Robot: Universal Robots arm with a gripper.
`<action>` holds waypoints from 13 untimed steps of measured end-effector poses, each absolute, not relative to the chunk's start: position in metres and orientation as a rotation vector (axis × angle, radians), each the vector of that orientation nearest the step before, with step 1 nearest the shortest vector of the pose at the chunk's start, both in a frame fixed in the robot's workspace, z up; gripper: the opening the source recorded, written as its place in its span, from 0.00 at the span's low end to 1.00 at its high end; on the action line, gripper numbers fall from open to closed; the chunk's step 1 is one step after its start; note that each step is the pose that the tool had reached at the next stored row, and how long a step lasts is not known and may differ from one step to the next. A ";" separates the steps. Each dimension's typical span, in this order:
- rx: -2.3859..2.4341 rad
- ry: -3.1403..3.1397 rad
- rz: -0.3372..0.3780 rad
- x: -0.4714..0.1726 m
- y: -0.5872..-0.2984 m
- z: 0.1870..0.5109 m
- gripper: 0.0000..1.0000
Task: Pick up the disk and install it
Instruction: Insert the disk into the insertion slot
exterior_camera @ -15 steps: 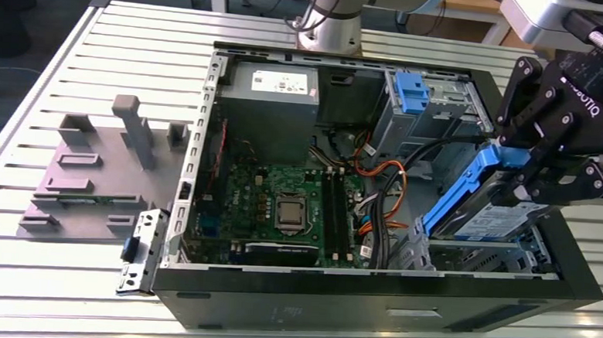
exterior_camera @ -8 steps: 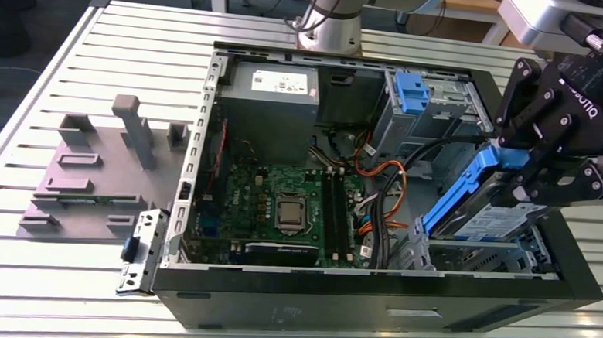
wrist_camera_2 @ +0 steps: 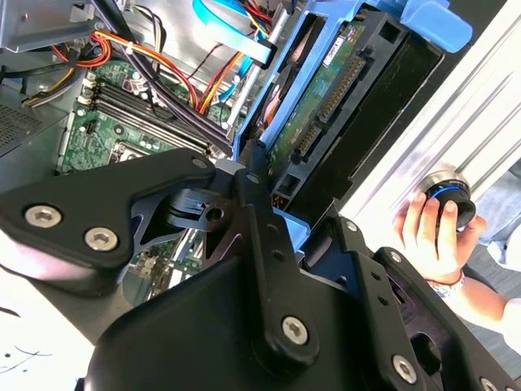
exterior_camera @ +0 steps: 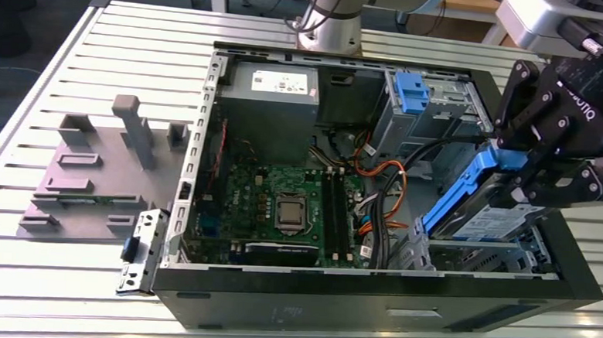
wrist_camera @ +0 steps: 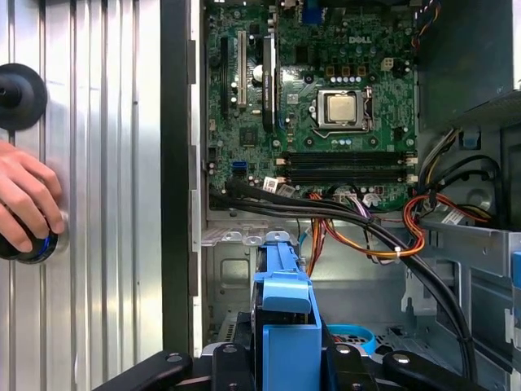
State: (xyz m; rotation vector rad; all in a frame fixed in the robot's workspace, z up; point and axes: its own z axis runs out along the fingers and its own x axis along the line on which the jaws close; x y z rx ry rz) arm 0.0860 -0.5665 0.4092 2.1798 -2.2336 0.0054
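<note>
Holding the disk (exterior_camera: 488, 217) clamped by its blue frame in my gripper (exterior_camera: 520, 184), I see it hanging tilted, long axis slanting down toward the drive cage (exterior_camera: 478, 253) just below, in the corner of the computer case (exterior_camera: 306, 295) on the exterior view's right

**Disk** (exterior_camera: 475, 205): silver body, white-and-blue label, bright blue frame; green circuit board on the face seen in the second wrist view.
**Gripper** (exterior_camera: 538, 181): black, with silver screw heads.
**Computer case** (exterior_camera: 378, 285): black shell, pale grey metal inside.
**Motherboard** (exterior_camera: 289, 207): green, with black slots and a silver processor socket.
**Power supply** (exterior_camera: 269, 97): grey, with a white sticker.
**Cables** (wrist_camera: 366, 244): orange, red and yellow strands beside black bundles.
**Latch piece** (exterior_camera: 411, 93): blue, set against grey metal.
**Bench** (exterior_camera: 133, 36): silver, ribbed in parallel slats.
**Fixture** (exterior_camera: 94, 174): plain mid-grey.
**Knob** (wrist_camera_2: 452, 195): black with a blue ring.
</note>
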 end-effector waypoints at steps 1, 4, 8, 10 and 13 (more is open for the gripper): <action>2.180 -2.234 0.005 0.086 -0.567 0.409 0.36; 2.180 -2.234 0.005 0.086 -0.567 0.408 0.36; 2.180 -2.234 0.005 0.086 -0.567 0.407 0.36; 2.180 -2.234 0.005 0.086 -0.567 0.406 0.36; 2.180 -2.234 0.005 0.086 -0.567 0.406 0.36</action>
